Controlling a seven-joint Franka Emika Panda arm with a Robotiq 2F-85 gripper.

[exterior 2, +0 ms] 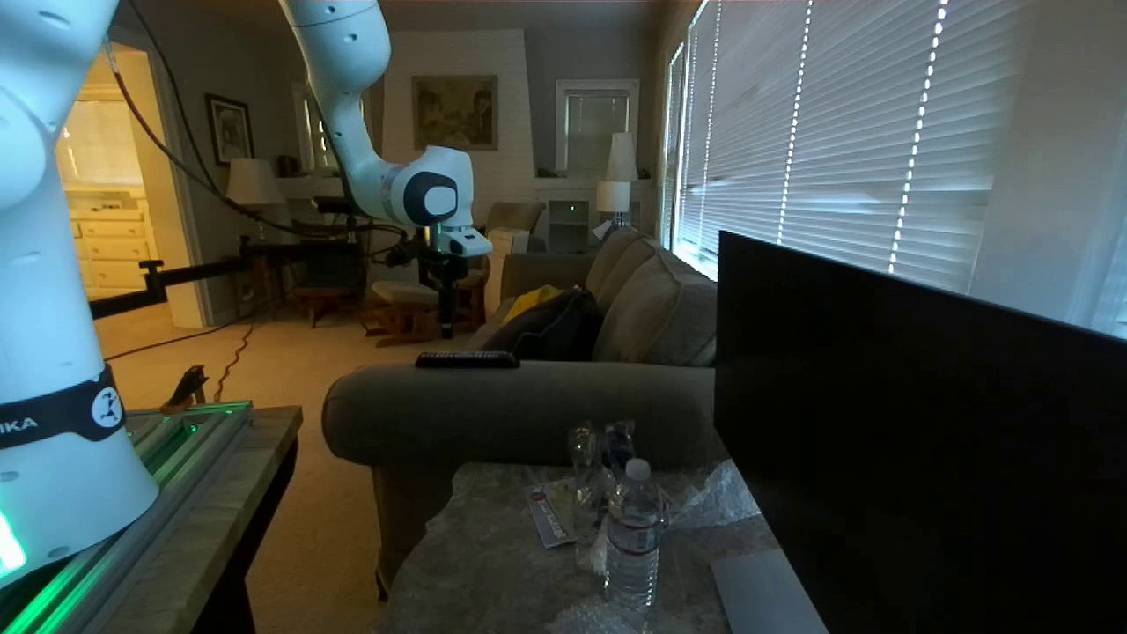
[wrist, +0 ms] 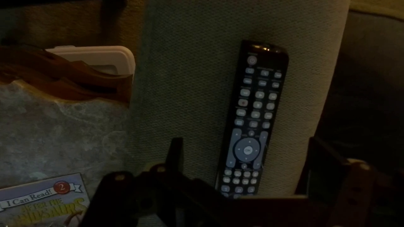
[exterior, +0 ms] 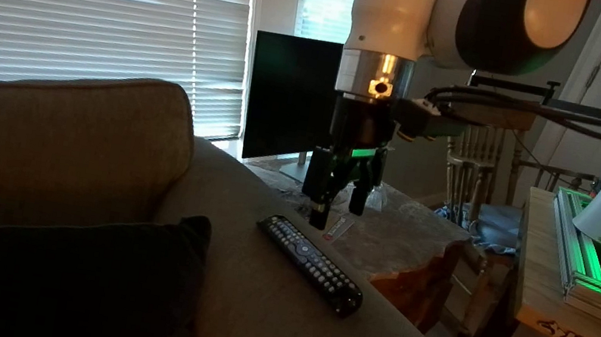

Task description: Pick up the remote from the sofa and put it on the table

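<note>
Slim black bar-shaped remote (exterior: 309,263) with rows of small pale buttons: laid face up on the rounded armrest (exterior 2: 528,409) of the large beige fabric sofa (exterior: 254,306).
Black two-fingered hand (exterior: 338,213): held above the armrest, pointed downward, with its fingers (wrist: 175,154) spread wide; in both exterior views it is seen apart from the remote.
Wrist view: the remote is framed between the fingers, its lower end hidden by the hand.
Low mottled-grey tabletop (exterior 2: 493,546) with a wavy reddish-brown edge: placed just beside the armrest, on its outer side.
Clear plastic water bottle (exterior 2: 634,546) with a white cap: stood upright on the tabletop, crinkled clear plastic (exterior 2: 722,497) being strewn beside it.
Thin bluish booklet (wrist: 41,201) marked "I Can Read!" and a red-circled 2: laid flat on the tabletop.
Wide flat black screen (exterior 2: 880,440): carried on a pale base (exterior 2: 762,590) on the tabletop.
Dark fabric cushion (exterior: 53,280): set in front of the sofa's tan, rounded back cushion (exterior: 55,154).
</note>
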